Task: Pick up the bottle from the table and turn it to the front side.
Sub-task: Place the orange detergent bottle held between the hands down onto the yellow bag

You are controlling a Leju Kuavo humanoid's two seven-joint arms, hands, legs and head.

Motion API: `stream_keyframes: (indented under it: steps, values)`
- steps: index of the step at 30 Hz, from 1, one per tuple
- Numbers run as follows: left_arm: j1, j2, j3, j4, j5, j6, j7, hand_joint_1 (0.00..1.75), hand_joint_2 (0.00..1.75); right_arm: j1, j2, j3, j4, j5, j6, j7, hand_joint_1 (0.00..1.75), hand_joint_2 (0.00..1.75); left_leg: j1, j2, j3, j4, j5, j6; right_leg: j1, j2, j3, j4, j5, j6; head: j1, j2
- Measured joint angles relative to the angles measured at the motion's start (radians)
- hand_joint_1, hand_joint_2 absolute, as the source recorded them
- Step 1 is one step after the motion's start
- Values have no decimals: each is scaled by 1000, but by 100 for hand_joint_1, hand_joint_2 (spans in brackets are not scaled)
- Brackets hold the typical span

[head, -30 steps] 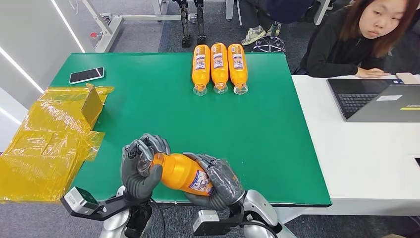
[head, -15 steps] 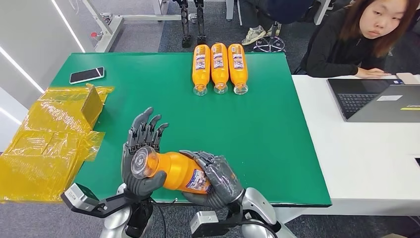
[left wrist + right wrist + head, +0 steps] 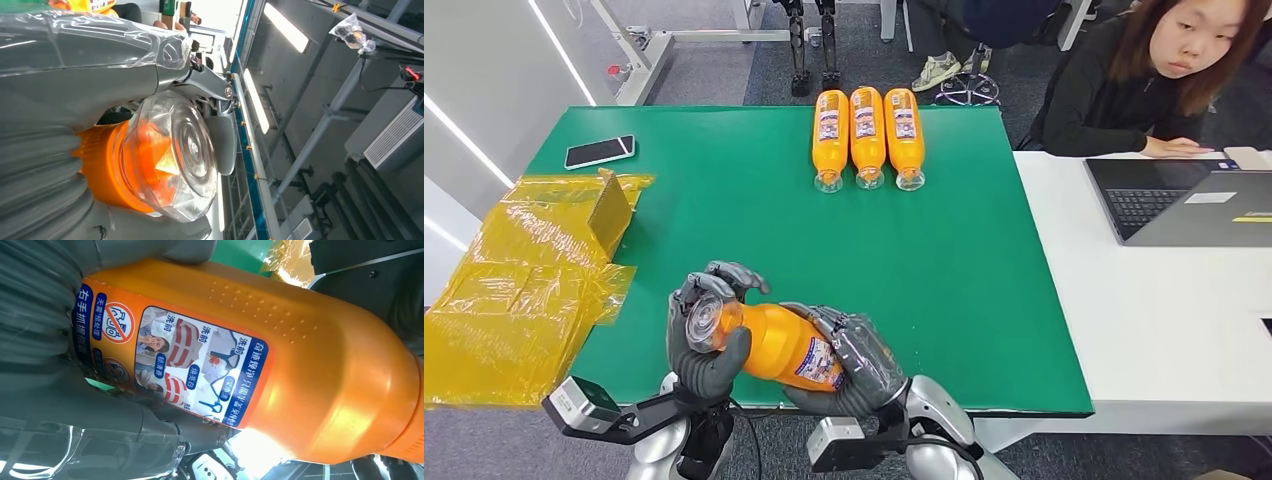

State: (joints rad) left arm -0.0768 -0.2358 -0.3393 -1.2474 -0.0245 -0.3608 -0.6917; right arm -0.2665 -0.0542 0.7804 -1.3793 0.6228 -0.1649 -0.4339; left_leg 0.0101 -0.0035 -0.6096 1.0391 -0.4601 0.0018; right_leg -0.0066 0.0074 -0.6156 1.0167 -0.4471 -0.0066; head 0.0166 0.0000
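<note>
Both hands hold the orange bottle (image 3: 779,345) above the near edge of the green table (image 3: 944,270), as you see from the head view. Your left hand (image 3: 702,335) wraps the clear cap end with curled fingers, and the right hand (image 3: 859,365) grips the labelled body. Three more bottles (image 3: 867,137) lie in a row at the far edge of that table.

From the left wrist you see the clear cap (image 3: 175,155) enclosed by the fingers.

From the right wrist the label (image 3: 175,362) faces the camera, with the hand pressed around the bottle.
</note>
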Motion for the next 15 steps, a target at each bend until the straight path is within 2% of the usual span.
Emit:
stream_keyframes:
  steps: [10, 14, 15]
  values:
    - [-3, 5, 1, 0, 1, -5, -3, 175, 175, -12, 0, 4, 8, -6, -8, 1, 175, 175, 0, 0, 0, 0, 0, 0, 0, 0, 0, 0, 0, 0, 0, 0]
    - [-9, 8, 2, 0, 2, 2, -8, 175, 175, -16, 6, 4, 7, -2, -34, 4, 4, 175, 0, 0, 0, 0, 0, 0, 0, 0, 0, 0, 0, 0, 0, 0]
    - [-10, 8, 2, 0, 3, 7, -8, 175, 175, -18, 8, 4, 8, -3, -46, 0, 0, 175, 0, 0, 0, 0, 0, 0, 0, 0, 0, 0, 0, 0, 0, 0]
